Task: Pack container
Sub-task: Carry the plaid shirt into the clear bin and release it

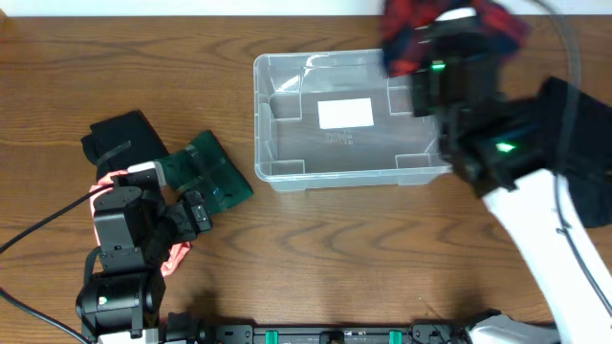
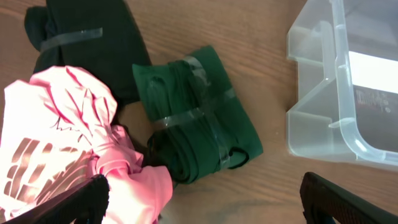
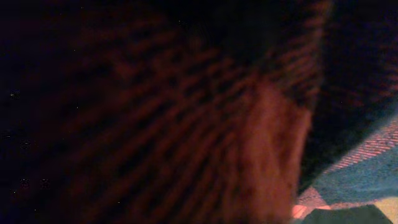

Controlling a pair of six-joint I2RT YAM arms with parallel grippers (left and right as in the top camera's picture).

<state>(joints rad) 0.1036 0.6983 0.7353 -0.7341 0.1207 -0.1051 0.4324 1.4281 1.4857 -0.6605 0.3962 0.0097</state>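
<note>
Overhead, the right pincer, clamped shut on a plaid cloth, hangs at the far right corner of the container, whose length runs leftward.

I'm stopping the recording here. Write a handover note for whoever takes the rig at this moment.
Left tool: open, holding nothing, over the table by the pink garment, green bundle and black bundle.
Right tool: shut on a plaid cloth, above the far right corner of the bin.
Bin: mid-table, nothing visible inside.
Done: plaid cloth picked up.
Left: drop it in the bin, then probably pack the three pieces on the left.
</note>
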